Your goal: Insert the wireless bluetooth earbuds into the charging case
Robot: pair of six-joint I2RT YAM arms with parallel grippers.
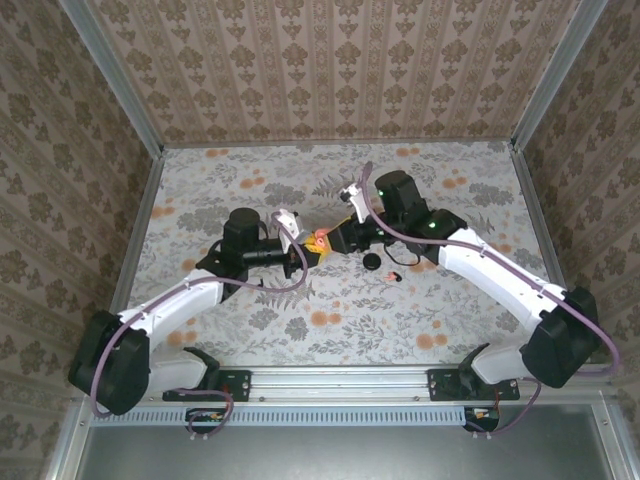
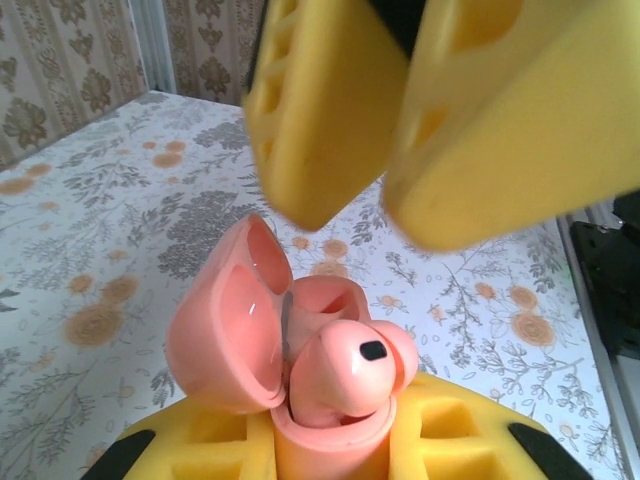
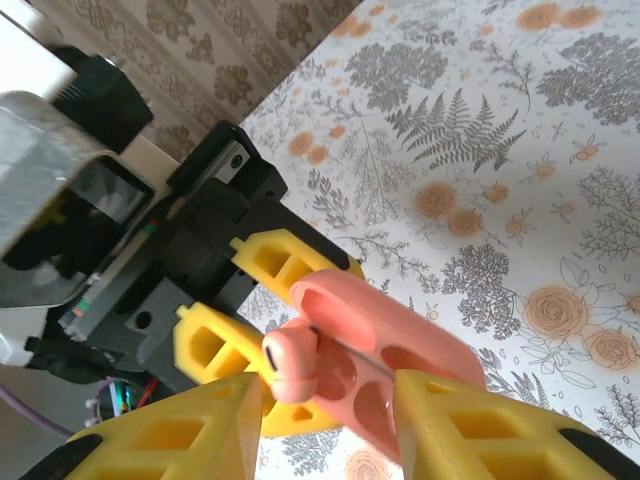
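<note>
A: Left end effector [image 2: 330,450]?
B: Clenched on the charging case [image 2: 225,340], over the middle of the tabletop [image 1: 250,340]; case hinged open, base between the fingers.
A: Earbud?
B: One pink earbud [image 2: 350,365], black spot on top, seated in the case; right end effector [image 3: 325,400] released, fingers parted just above it, one each side; no contact that I can make out.

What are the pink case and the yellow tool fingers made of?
The charging case looks like smooth, slightly glossy plastic: light glints inside its open lid. The yellow fingers look matte, perhaps printed plastic or foam; their surface is dull, with hollow cells.
</note>
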